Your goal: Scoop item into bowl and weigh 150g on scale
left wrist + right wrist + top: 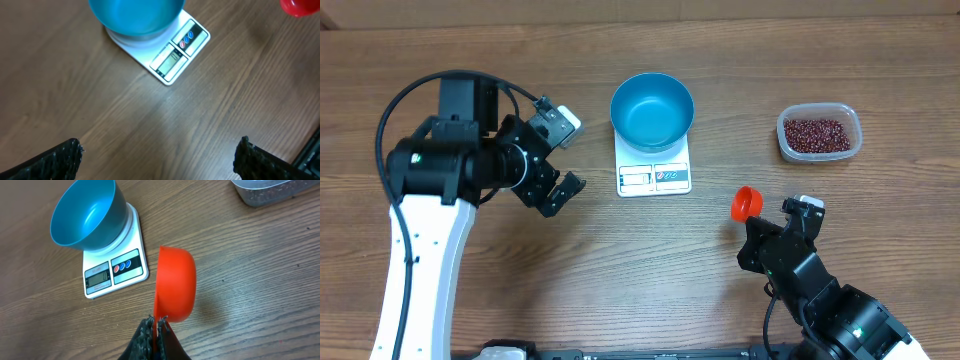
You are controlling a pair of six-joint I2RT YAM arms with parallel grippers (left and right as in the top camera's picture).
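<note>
The blue bowl (652, 110) stands on the white scale (654, 177) at the middle back, and no beans show inside it. The item, dark red-brown beans (817, 132), fills a clear tub (850, 140) at the back right. My right gripper (761, 219) is shut on the handle of a red scoop (747, 203), held above the table right of the scale. In the right wrist view the scoop (175, 285) juts up from the shut gripper (156, 322), with the bowl (87, 215) and scale (115, 270) beyond. My left gripper (565, 158) hangs open and empty left of the scale.
The left wrist view looks down on bare wooden table between the wide-apart fingers (60, 160), with the scale (175, 55) and bowl (135, 15) ahead. The tub's corner (265, 192) shows at the top right of the right wrist view.
</note>
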